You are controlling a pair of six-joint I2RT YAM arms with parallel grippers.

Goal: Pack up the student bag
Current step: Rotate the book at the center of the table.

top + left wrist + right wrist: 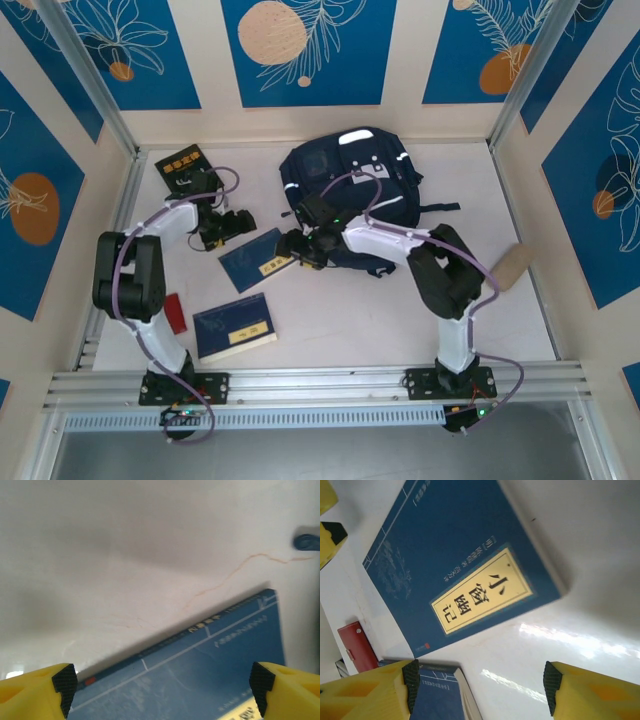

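Note:
The student bag [350,172], dark navy with white patches, lies at the back middle of the table. In front of it a blue book with a yellow title label [256,259] [465,565] lies flat. My left gripper [226,227] [162,685] is open at that book's left end, and the blue cover [200,665] spans the gap between its fingers. My right gripper [300,246] [481,687] is open at the book's right end, over bare table just off its edge. Neither gripper holds anything.
A second blue book [235,328] [435,695] lies near the front left, beside a small red object [176,312] [357,645]. A black book [183,166] sits at the back left. A tan object [510,266] rests at the right edge.

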